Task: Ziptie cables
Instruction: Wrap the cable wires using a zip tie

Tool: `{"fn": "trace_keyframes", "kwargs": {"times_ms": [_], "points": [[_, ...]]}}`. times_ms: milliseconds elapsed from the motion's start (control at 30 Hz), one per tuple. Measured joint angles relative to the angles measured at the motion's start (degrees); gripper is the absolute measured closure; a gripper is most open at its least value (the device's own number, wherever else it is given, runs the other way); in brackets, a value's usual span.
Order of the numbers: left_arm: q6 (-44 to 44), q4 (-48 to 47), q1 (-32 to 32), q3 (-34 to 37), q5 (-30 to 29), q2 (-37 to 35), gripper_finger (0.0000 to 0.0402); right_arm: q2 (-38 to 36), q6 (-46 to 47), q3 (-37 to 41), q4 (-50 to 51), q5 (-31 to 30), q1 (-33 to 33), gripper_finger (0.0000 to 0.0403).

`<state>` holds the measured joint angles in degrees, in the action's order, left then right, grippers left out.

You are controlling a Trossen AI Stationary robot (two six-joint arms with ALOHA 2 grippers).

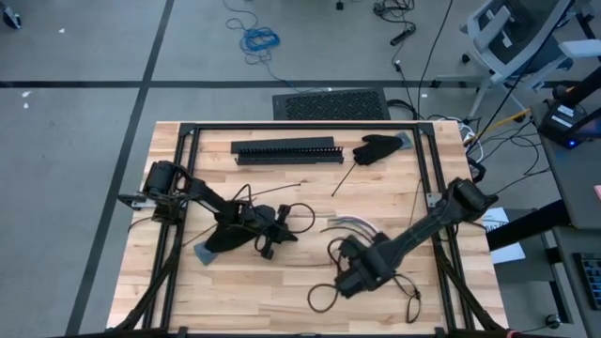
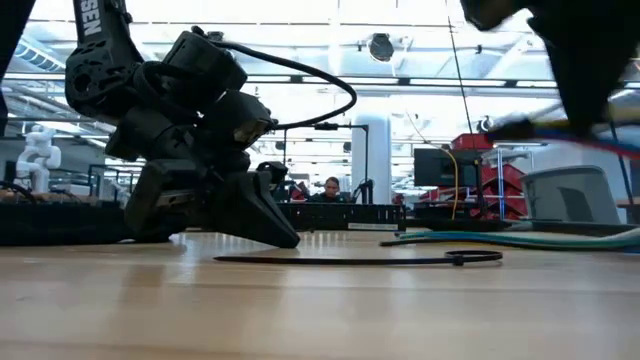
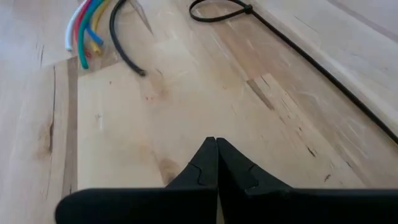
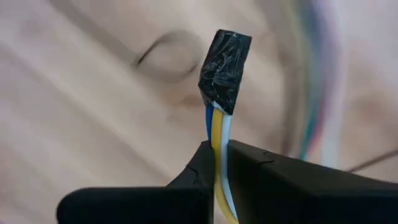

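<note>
Gathering step, I judge: right gripper (image 4: 217, 152) has its jaws clenched on the thin coloured cables (image 4: 217, 134) near their black-taped end, above the wooden desk (image 1: 282, 291). Left gripper (image 3: 216, 149) rests clenched, empty; next it must fetch the looped black ziptie (image 3: 217, 10)

From above, my right gripper (image 1: 349, 278) hides its own fingertips and where they meet the cables (image 1: 352, 225). Beyond my right wrist the table (image 4: 74, 112) blurs (colours only). Level with the tabletop, my right arm (image 2: 580, 50) is cut off.
</note>
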<state>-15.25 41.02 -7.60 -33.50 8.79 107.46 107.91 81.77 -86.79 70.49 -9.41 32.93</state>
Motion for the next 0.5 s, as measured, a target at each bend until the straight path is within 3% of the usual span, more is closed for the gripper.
{"fn": "trace_keyframes", "kwargs": {"times_ms": [233, 367, 500], "points": [[1.4, 1.6, -1.3, -1.7, -0.3, -3.9, 0.0401, -0.5, 1.7, 9.7, -15.1, 1.9, -0.8, 0.0391], [7.4, 1.7, -4.4, -6.0, 0.2, -3.8, 0.0401, -0.8, 5.2, 12.4, -9.3, -1.1, -1.8, 0.0391], [7.1, 0.3, -8.6, -10.8, -2.2, -3.1, 0.0401, -5.9, 9.3, 14.3, -1.3, -7.0, -1.8, 0.0391]]}}
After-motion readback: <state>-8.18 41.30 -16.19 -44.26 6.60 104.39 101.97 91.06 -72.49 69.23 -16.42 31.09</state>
